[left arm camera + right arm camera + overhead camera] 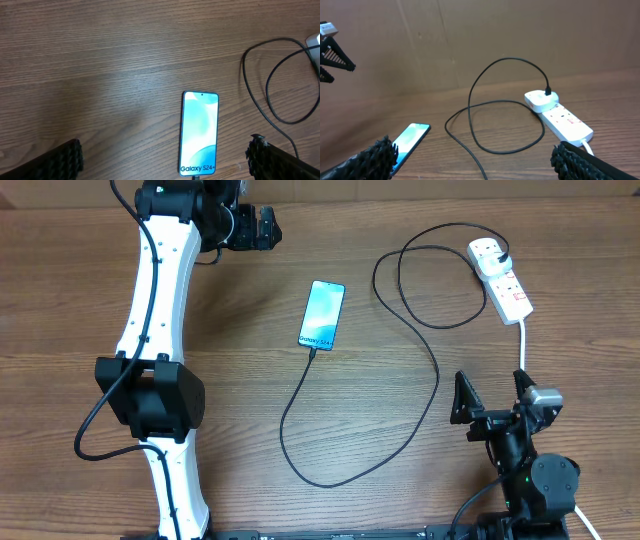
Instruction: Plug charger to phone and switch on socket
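- Where the brown wood-grain table lies nearest the robot, at 5 o'clock in the overhead view: right gripper, black, two-fingered, jaws spread wide, nothing between them.
- Next out, from 6 o'clock round to 3 o'clock: long thin black charger cable, lying slack on the wood. It makes one large bend near the front and a second, crossing loop farther back at 1 o'clock.
- At the table's centre: slim rectangular smartphone, flat and face up, with a lit cyan-blue screen and black lettering at its near short edge. The cable's small tip meets that near edge; how deeply it is seated cannot be told.
- At 3 o'clock: thicker white cord, running from the strip's near end toward the right gripper.
- At 2 o'clock: white oblong power strip, lying flat and angled, with small red markings on top. Switch position cannot be told.
- On the strip's far outlet: white adapter block, with the black cable's other end entering it.
- Farthest, at 11 o'clock: left gripper, black, fingers parted wide, grasping nothing, well apart from the smartphone, which shows between its fingers in the wrist view.
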